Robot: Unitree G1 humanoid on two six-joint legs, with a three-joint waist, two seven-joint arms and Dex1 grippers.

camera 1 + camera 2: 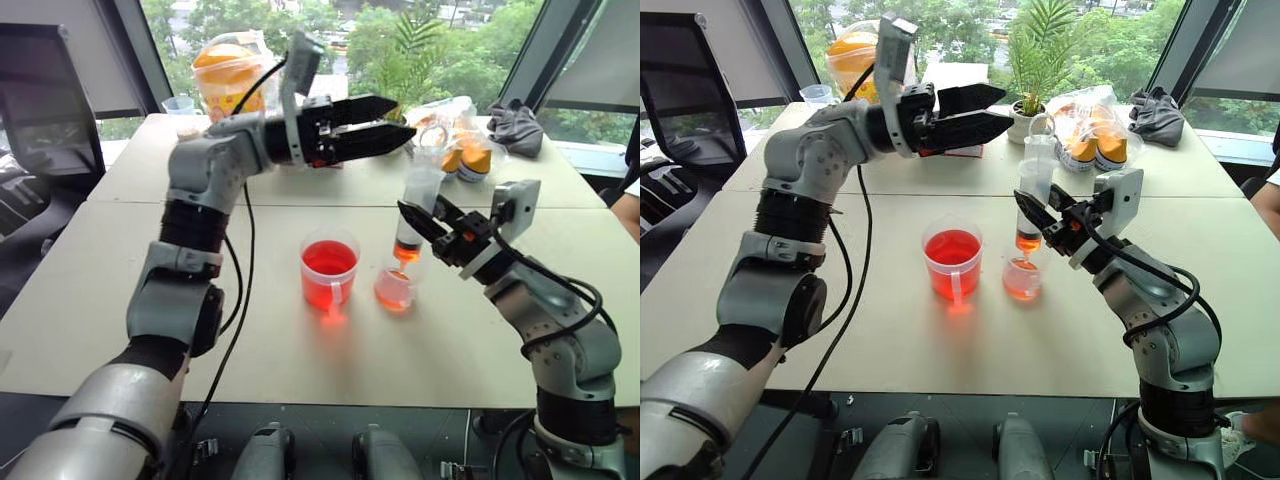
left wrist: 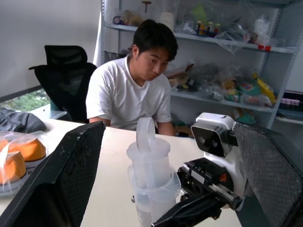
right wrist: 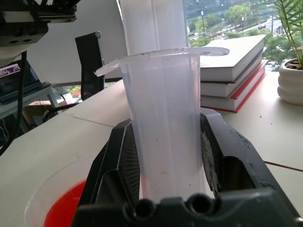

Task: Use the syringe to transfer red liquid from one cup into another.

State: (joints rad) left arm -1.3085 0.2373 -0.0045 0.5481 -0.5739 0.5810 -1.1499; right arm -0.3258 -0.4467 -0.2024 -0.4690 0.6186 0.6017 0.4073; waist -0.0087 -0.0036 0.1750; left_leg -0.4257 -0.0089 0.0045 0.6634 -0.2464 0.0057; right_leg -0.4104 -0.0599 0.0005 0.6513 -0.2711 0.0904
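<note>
white table (image 1: 300, 370), window behind; right pincer (image 1: 1040, 218) grasping syringe (image 1: 1032, 200), left pincer (image 1: 385, 125) released.

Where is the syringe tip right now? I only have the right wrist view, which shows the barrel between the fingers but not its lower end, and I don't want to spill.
Observer: The syringe stands upright with its orange-red tip directly over the smaller cup.
Operator: Is there liquid in the barrel?
Observer: Yes, a band of red liquid sits at the bottom of the barrel, above the tip.
Operator: Where is the left gripper?
Observer: The left gripper is open, up at the level of the plunger top, pointing toward it from the robot's left.
Operator: And the larger cup?
Observer: The larger cup stands on the table beside the smaller one, on the robot's left of it, holding red liquid.
</note>
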